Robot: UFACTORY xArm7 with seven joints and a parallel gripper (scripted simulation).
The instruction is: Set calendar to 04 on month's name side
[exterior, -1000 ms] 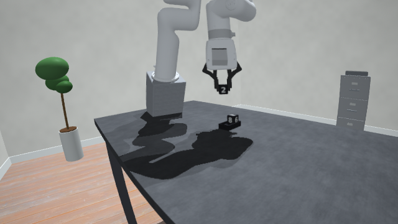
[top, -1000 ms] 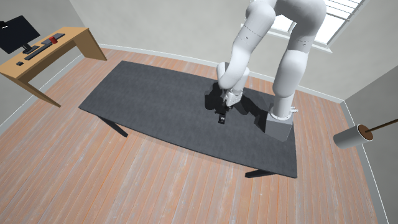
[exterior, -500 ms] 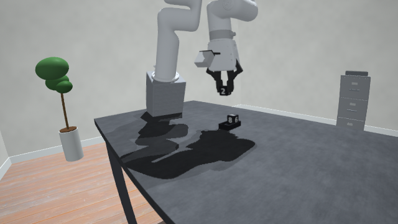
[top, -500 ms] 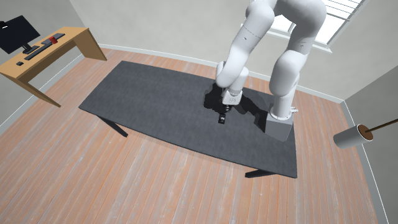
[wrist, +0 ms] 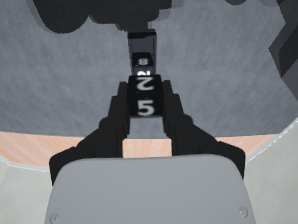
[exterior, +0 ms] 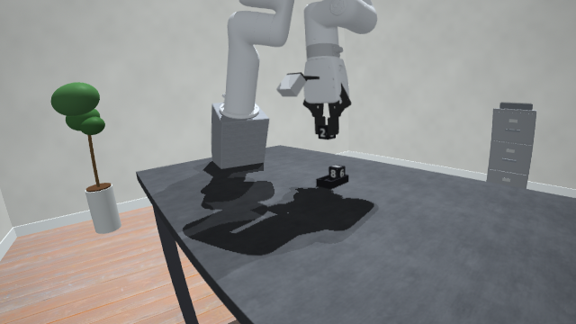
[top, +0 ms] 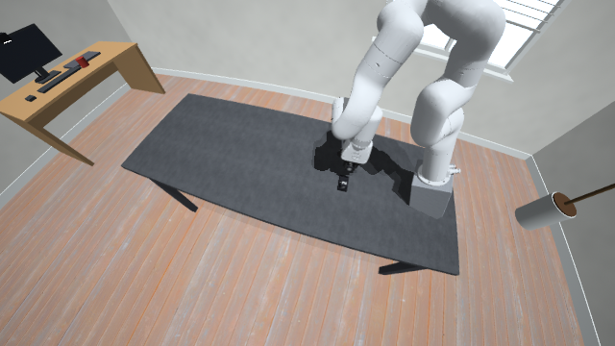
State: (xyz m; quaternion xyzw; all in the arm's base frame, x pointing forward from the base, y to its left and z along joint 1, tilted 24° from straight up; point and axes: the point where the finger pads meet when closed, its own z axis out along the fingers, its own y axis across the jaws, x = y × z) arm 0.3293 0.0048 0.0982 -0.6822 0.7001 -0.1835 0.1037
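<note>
Our gripper [exterior: 327, 127] hangs well above the table [exterior: 405, 234], its fingers closed partway on one black cube [exterior: 325, 132]. That cube shows a 2 toward the exterior camera, and a 2 and a 5 on the faces the wrist camera sees.

The relation that matters for the next move: the tray [exterior: 332, 181] lies below the held cube and slightly ahead of it. In the wrist view it sits just beyond the fingertips, its long axis running away from us, roughly in line with the gap between the fingers. On the tray, white figures read 8 and 6 from the exterior camera. Whether those belong to one cube seen at a corner or to two cubes side by side, we cannot tell at this size.

We judge the held cube must come down onto the tray's floor, turned so the wanted digit faces the month side.

The table is dark grey, shadowed around the tray. The arm's base block [exterior: 239, 143] stands behind the tray, a plant [exterior: 78, 108] off the table's left end, a filing cabinet [exterior: 513, 144] by the far wall.
</note>
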